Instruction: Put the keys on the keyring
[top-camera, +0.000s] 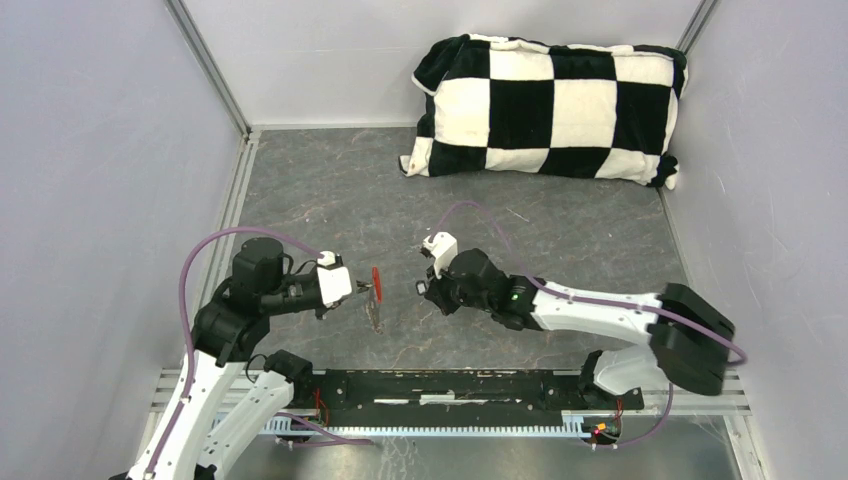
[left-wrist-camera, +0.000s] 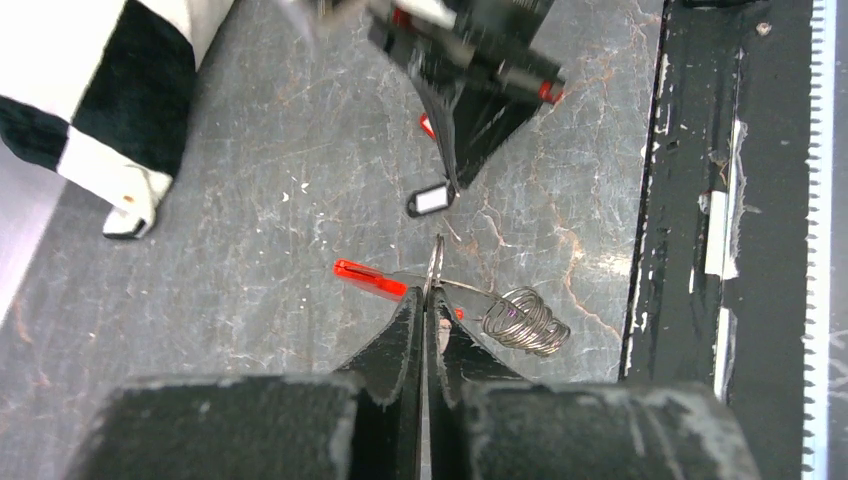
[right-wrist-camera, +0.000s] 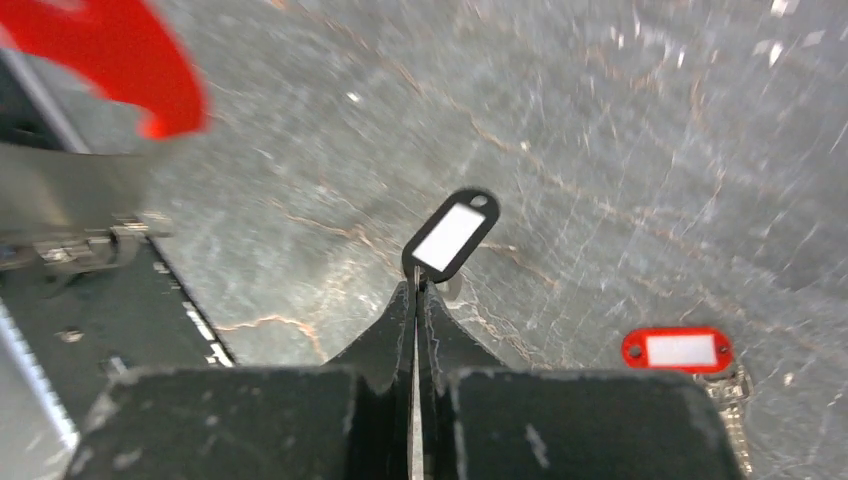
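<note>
Two pincers, both clamped tight — your left gripper (left-wrist-camera: 428, 300) pinches a thin silver ring of the keyring (left-wrist-camera: 520, 320), its red fob (left-wrist-camera: 370, 280) sticking out sideways. Your right gripper (right-wrist-camera: 417, 292) nips the black-tagged key (right-wrist-camera: 450, 235) by the tag's end, still well below that ring, while the red-tagged key (right-wrist-camera: 680, 350) lies flat on the grey table (right-wrist-camera: 600, 150) — apart from both.

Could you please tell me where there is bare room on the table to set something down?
Bare: the far-left table between wall rail and pillow, and the strip before the pillow. Crowded: mid-table, where the left gripper holding the keyring faces the right gripper.
</note>
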